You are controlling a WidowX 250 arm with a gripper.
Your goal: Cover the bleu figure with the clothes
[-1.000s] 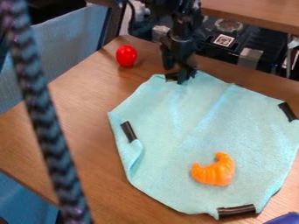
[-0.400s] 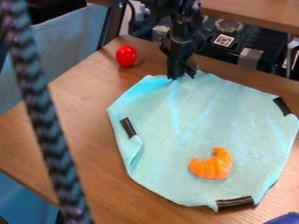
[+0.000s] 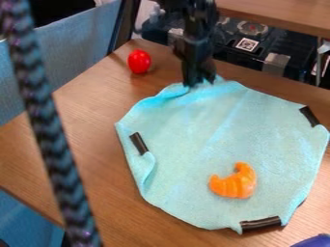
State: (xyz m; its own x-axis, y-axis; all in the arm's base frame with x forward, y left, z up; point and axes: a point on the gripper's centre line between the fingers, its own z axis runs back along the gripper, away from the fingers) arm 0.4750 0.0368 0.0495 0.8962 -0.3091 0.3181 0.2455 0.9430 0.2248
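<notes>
Black, the gripper (image 3: 199, 83) we see points down, clamped on the rumpled edge of the soft turquoise cloth (image 3: 187, 159); across the cloth from it lies a blue object (image 3: 314, 241).

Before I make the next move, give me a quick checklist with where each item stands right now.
1. Gripper at the cloth's far edge: ok.
2. Firm grip on the cloth: ok.
3. Nothing lying on the cloth: not ok, the orange croissant is on top.
4. Red egg-shaped object off the cloth: ok, it sits on the table.
5. Blue object at the bottom right confirmed as the target figure: cannot tell, it's cut off by the view's edge.
</notes>
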